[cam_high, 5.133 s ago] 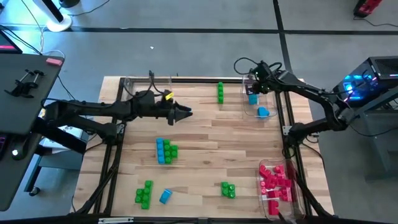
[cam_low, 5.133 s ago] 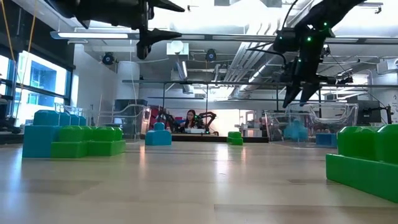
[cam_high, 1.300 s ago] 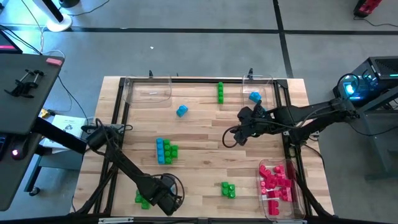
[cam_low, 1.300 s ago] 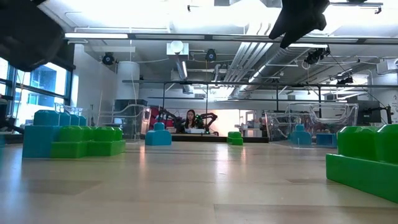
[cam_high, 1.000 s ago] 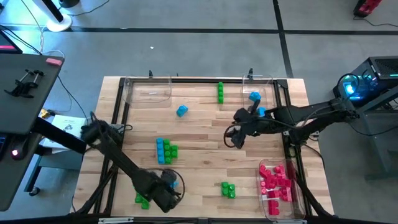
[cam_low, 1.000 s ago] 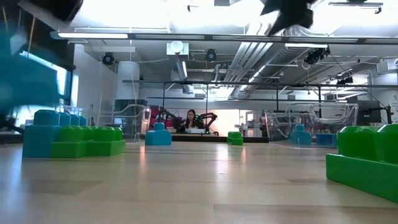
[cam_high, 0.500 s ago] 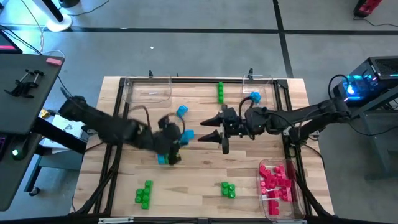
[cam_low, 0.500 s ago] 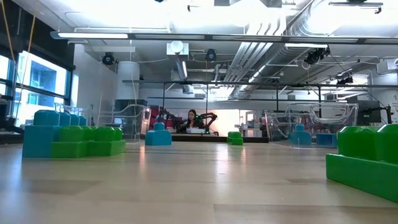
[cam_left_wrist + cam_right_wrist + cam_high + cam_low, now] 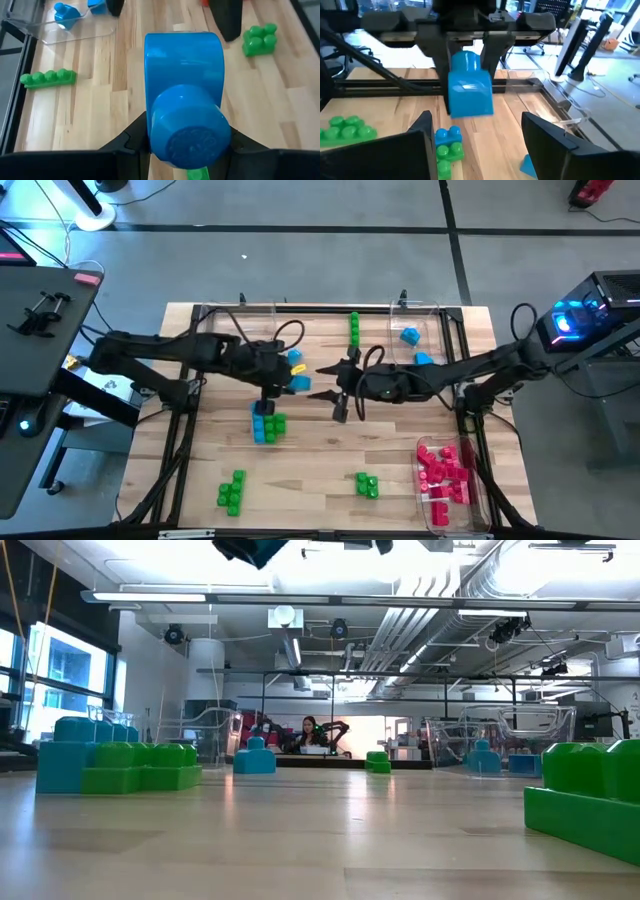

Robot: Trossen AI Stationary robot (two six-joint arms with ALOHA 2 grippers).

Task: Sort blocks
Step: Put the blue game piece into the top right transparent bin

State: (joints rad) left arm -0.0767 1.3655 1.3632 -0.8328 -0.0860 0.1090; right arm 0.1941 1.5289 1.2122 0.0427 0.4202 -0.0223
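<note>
Two dark arms reach toward each other over the middle of the wooden table (image 9: 330, 430), the biggest thing in the high view, with clear plastic trays at its edges. One tray at the far right corner (image 9: 432, 340) holds two light blue blocks (image 9: 409, 335), a tray at the near right (image 9: 440, 515) is packed with red-pink blocks (image 9: 445, 470), and a tray at the far left (image 9: 212, 330) shows nothing inside that I can make out. The left gripper (image 9: 298, 378) hangs above the table's centre with its fingers clamped on a light blue block (image 9: 184, 97), pinching it from both sides so the studded end faces its wrist camera; in the right wrist view that same block sits between two dark fingers (image 9: 492, 47). The right gripper (image 9: 333, 388) faces it from just beside, jaws spread wide with nothing between them, its fingertips (image 9: 547, 135) apart from the held block. Below the left gripper lies a mixed cluster of blue and green blocks (image 9: 266, 423). A row of green blocks (image 9: 354, 328) lies near the far edge, between the two far trays. Another green cluster (image 9: 231, 491) rests near the front left, and a smaller green group (image 9: 367, 484) near the front centre. In the low view a person (image 9: 305, 732) sits well back in the room beyond the table.
</note>
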